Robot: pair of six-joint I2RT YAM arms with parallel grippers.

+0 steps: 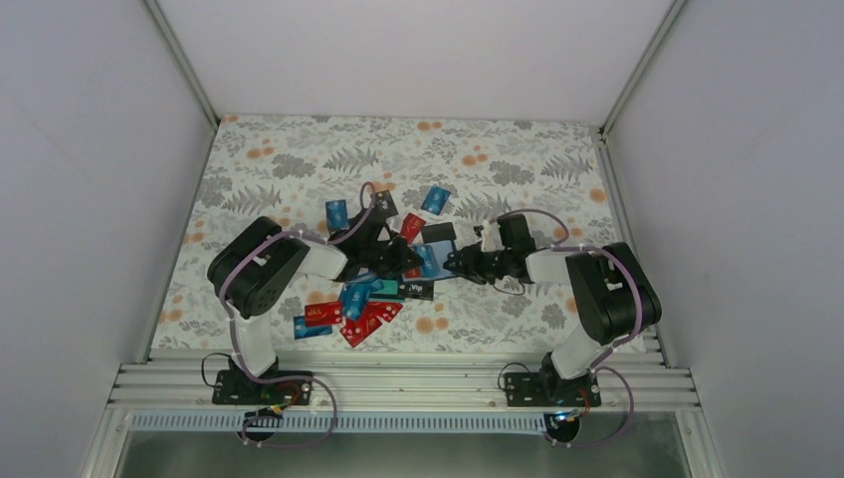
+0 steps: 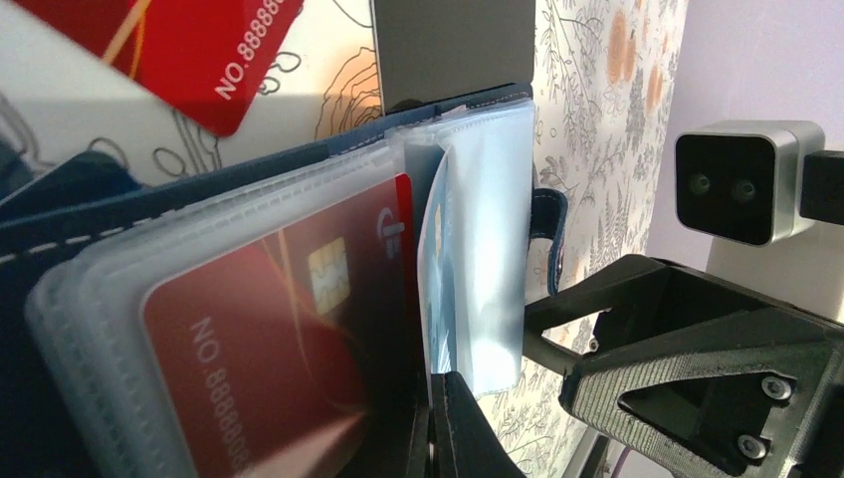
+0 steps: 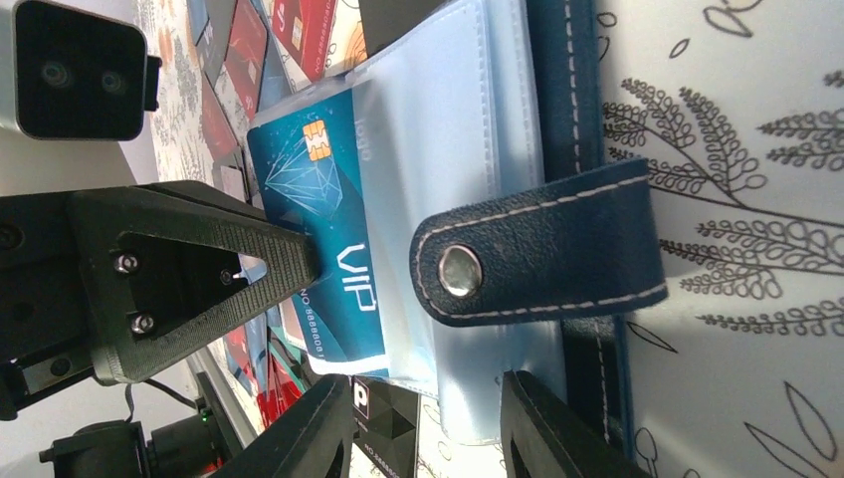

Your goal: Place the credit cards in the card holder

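Top external view leaves the card holder [image 1: 430, 259] mostly hidden among scattered credit cards [image 1: 370, 321]. The left gripper [image 2: 450, 418] clamps the blue VIP card's edge, and the right gripper [image 3: 430, 398] has jaws partly apart, grip unclear.

The card holder [image 3: 577, 229] looks matt stitched leather with glossy clear plastic sleeves [image 3: 438, 129]; credit cards [image 3: 309, 169] glossy plastic.

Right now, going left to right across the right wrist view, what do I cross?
left gripper → blue VIP card → clear sleeve → card holder's snap strap → floral tablecloth
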